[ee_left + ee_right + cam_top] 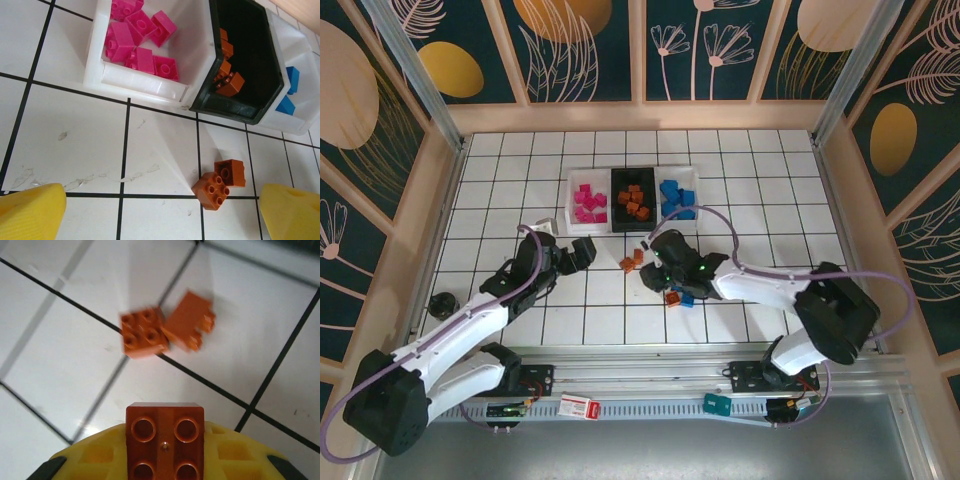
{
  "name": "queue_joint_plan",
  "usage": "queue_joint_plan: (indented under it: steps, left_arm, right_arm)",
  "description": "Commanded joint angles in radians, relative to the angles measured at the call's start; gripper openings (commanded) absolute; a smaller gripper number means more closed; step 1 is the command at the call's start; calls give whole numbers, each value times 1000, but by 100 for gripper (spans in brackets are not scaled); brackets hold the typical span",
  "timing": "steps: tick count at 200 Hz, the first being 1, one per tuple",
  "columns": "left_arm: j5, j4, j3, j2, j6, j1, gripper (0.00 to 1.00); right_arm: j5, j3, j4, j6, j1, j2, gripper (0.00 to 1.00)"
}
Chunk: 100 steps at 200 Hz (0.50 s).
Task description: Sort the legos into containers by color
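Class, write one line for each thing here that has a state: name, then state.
Left claw, open, empty.
Right claw, shut on orange brick.
Left white tray, holds pink bricks.
Black tray, holds orange bricks.
Right white tray, holds blue bricks.
Orange pair, loose outside the trays, touching.

Had the left arm stretched diagonally from its near-left base toward the middle of the surface. Held the left claw [578, 252] spread wide above the surface, yellow fingers [30, 212] well apart. Had the right arm folded at the elbow, forearm lying leftward and low. Held the right claw [662, 262] clamped on an orange lego [165, 440].
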Motion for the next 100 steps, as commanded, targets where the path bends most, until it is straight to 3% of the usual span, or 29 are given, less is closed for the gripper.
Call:
queue_joint_plan:
  steps: [1, 42, 100]
  left_arm:
    - [30, 41, -13, 28, 18, 1, 99]
    - [60, 69, -9, 60, 22, 0, 97]
    - [74, 73, 10, 91, 38, -15, 93]
  right_arm:
    - [-49, 85, 28, 24, -32, -33, 14]
    - [-38, 342, 83, 56, -148, 190, 15]
    - [35, 688, 2, 134, -230, 505, 19]
